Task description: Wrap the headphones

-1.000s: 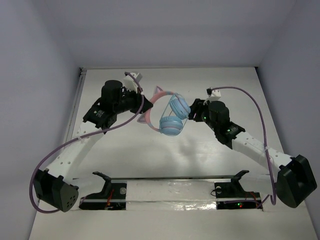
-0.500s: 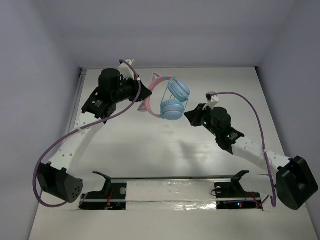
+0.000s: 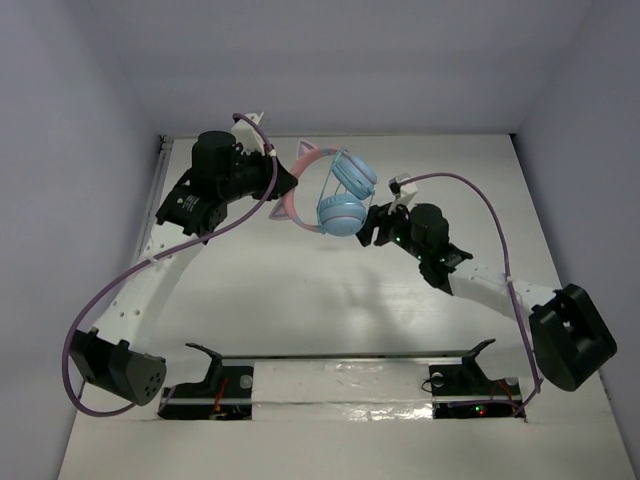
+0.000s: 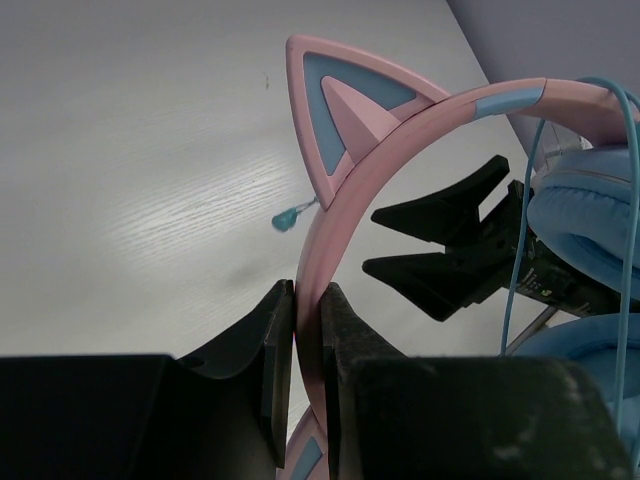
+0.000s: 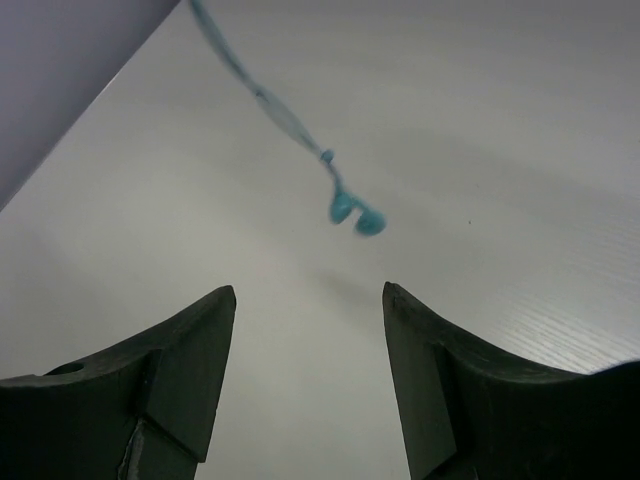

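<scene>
From above, we see the left claw [image 3: 288,186] clenched on the headphones [image 3: 338,196], aloft over the desk [image 3: 300,295], walls well apart. Left wrist: its jaws pinch the pink headband [image 4: 400,135]. Right wrist: the right claw [image 5: 308,300] gapes empty near the dangling plug [image 5: 356,217]. The wrapping, we judge, is unfinished.

A white table [image 3: 300,300] fills the middle of the top view, and its surface has a faint wood grain. Pale lilac-grey walls stand around it: a back wall [image 3: 340,70] at the top, a left wall [image 3: 60,220] and a right wall [image 3: 600,170]. A thin metal rail [image 3: 155,172] runs along the left edge of the table. Near the bottom, a shiny strip [image 3: 340,385] lies across the frame.
</scene>
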Controlling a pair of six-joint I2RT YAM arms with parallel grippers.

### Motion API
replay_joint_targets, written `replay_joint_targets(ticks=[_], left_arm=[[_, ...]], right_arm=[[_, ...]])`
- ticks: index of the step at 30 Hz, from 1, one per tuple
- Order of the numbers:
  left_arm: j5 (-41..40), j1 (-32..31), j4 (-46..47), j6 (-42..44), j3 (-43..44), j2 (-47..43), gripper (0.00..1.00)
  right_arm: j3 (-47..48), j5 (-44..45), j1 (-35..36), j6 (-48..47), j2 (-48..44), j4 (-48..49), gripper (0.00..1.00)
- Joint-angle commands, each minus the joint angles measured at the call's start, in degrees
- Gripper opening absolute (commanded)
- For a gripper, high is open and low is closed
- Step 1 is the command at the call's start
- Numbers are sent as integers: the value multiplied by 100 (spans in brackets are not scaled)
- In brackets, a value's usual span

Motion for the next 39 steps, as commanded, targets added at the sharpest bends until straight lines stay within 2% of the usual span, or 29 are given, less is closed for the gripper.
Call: replay_joint_targets(ticks=[1, 5, 10, 11, 17, 19, 20, 21, 25, 26, 29, 31, 35, 39], left_arm=[[181, 22, 262, -50, 401, -134, 0], [199, 22, 210, -15, 375, -152, 0], [120, 22, 157, 3, 383, -170, 0], [129, 22, 140, 11, 392, -178, 0], [313, 22, 192, -41, 384, -231, 0], [322, 22, 227, -76, 348, -249, 0], [322, 22, 236, -76, 331, -257, 0], [314, 22, 236, -85, 348, -266, 0], [129, 22, 227, -68, 453, -258, 0], [111, 22, 245, -94, 480, -240, 0], [67, 22, 394, -251, 550, -196, 0], [-29, 22, 525, -401, 551, -161, 0], [-389, 22, 745, -586, 419, -117, 0], [-809, 22, 1123, -963, -10, 23, 0]], right_arm=[[471, -370, -21, -243, 248, 432, 67], [752, -1187, -21, 55, 801, 651, 67], [595, -2154, 40, 722, 1338, 1714, 69], [551, -2199, 40, 759, 1374, 2003, 69], [918, -2261, 40, 741, 1865, 2304, 67], [1042, -2052, 40, 715, 2085, 2348, 59], [1104, -2042, 40, 706, 2138, 2392, 44], [1148, -2085, 40, 724, 2226, 2375, 39], [912, -2156, 40, 864, 2183, 2594, 33], [867, -2164, 40, 899, 2165, 2603, 22], [604, -2305, 40, 1196, 2121, 2883, 17], [394, -2489, 40, 1565, 2130, 3462, 13], [59, -2726, 164, 2067, 2156, 3912, 1], [-99, -2867, 312, 2375, 2139, 4079, 0]])
